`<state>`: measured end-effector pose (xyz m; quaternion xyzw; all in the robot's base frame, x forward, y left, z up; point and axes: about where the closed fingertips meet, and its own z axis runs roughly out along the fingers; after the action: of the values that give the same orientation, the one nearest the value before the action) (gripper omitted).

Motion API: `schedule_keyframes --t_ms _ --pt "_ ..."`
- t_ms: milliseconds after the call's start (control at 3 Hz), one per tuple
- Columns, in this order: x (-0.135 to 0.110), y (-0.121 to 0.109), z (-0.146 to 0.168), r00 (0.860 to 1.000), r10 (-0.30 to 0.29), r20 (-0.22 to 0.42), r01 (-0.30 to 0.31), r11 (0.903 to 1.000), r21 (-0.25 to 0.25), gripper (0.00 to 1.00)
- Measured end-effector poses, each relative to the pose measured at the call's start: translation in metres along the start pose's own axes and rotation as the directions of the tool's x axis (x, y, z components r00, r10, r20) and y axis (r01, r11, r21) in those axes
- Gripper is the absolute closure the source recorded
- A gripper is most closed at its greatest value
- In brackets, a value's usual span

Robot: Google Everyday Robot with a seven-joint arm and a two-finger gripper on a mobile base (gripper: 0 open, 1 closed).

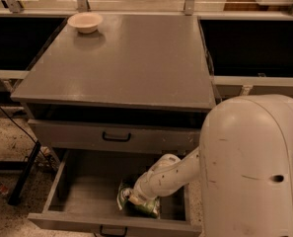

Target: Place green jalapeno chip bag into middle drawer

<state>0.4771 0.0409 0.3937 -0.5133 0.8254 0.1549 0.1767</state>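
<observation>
Middle drawer [79, 201], pulled out below the counter [126, 68]. You see the green jalapeno chip bag [145, 209] lying inside it, on the grey floor close to the front wall and right of centre. The bag's long axis appears to run roughly across the drawer, parallel to that front wall. Which end is its top cannot be told.

The gripper [131, 196] is down inside the drawer at the bag's upper left edge and touches it. Whether it is clamped on the bag or loose you cannot tell, because the white wrist [158, 174] covers the tip. The arm reaches in from the right, over the drawer's right wall.

Room for moving: bare drawer floor lies to the left of the bag, up to the low left wall. The closed drawer front [116, 137] with its black handle overhangs the rear.

Surroundings: a beige bowl [85, 21] stands at the counter's far left corner, well apart from the drawer. The robot's white body [257, 172] fills the right foreground, and speckled flooring [8, 137] shows at the left.
</observation>
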Motion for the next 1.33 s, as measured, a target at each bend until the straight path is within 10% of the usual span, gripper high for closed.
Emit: schedule_keyframes --t_ms 1333 --pt "0.0000 0.0001 0.0001 1.000 0.000 0.000 0.000 1.0000 0.000 0.05"
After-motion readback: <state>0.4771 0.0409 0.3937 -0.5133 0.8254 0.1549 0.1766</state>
